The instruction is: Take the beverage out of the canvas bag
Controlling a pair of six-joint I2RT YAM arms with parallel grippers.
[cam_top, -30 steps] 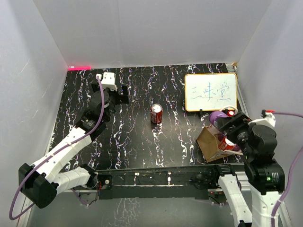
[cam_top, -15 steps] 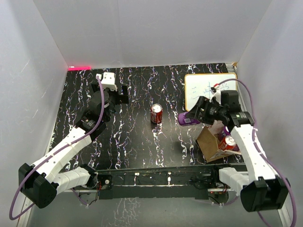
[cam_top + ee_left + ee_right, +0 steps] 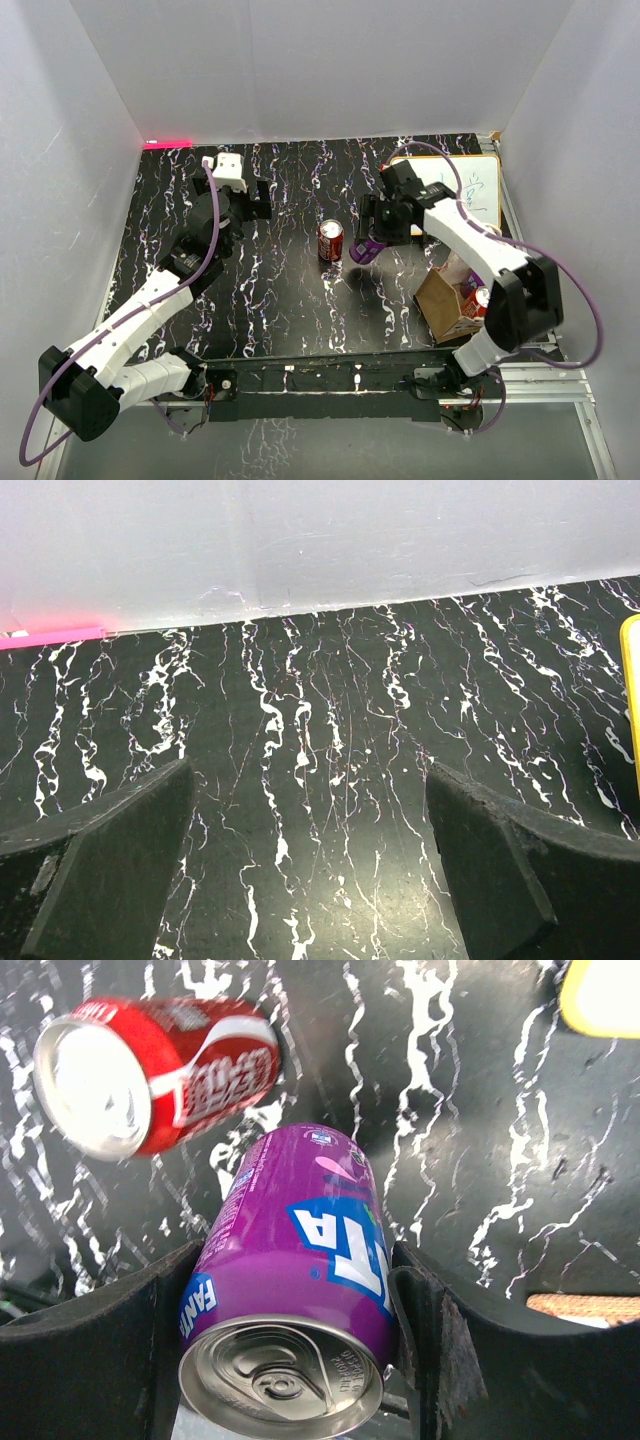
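My right gripper (image 3: 372,240) (image 3: 290,1350) is shut on a purple Fanta can (image 3: 364,246) (image 3: 300,1270), the beverage, held over the black marbled table just right of a red cola can (image 3: 330,240) (image 3: 150,1070) that stands upright mid-table. The tan canvas bag (image 3: 447,300) sits at the right near edge, its mouth open, with another red can (image 3: 487,297) showing inside. My left gripper (image 3: 258,200) (image 3: 310,880) hovers open over bare table at the back left, nothing between its fingers.
A white board with writing (image 3: 470,185) lies at the back right, partly under my right arm. White walls close in the table on three sides. A pink strip (image 3: 168,143) marks the back left corner.
My right arm has swung from the bag toward the table's middle, carrying the purple can leftward to beside the red can. The left arm has not moved.
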